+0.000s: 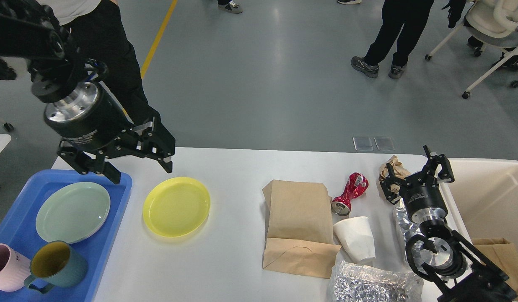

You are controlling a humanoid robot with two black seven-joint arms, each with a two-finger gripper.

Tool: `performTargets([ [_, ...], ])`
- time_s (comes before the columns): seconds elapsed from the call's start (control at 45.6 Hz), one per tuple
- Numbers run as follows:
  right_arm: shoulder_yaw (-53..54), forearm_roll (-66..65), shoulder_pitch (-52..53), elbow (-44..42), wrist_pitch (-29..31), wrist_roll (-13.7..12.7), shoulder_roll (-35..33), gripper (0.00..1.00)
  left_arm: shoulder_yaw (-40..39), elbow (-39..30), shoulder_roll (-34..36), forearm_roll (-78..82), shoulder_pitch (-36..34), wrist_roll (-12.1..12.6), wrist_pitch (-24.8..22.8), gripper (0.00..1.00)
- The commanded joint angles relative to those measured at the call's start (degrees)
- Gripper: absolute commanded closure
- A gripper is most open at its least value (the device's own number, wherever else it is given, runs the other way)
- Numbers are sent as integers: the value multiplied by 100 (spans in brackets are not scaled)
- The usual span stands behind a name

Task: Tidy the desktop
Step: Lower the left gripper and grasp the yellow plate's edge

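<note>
Matte white desktop (242,167), glossy yellow plastic plate (176,206), brown paper bag (299,222), crinkled foil (374,286)
</note>
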Motion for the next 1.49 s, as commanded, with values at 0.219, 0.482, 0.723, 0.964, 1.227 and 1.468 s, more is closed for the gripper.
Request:
performTargets([
  [0.219, 0, -2, 0, 1, 0, -4, 0, 0, -819, 1169, -75, -1234, 3392, 80, 2850, 5],
  [0.482, 0, 7, 0, 1, 0, 5, 0, 0, -1215, 1750, 109, -2315, 4861, 132, 3475, 5],
  [0.723, 0, -2, 0, 1, 0, 5, 0, 0, -1285, 1820, 391, -3133, 5565, 203, 4582, 6],
  [0.964, 0, 7, 0, 1, 0, -4, 0, 0, -1531, 2268, 417, -2975, 5995, 317, 4899, 6],
  [1.227, 0, -2, 0, 1, 0, 4, 0, 0, -1734, 2558, 399, -2756, 6268, 387, 4908, 6],
  [1.468, 0, 7, 0, 1, 0, 4, 0, 0, -1962, 2857, 417, -2756, 6628, 589, 4917, 13],
])
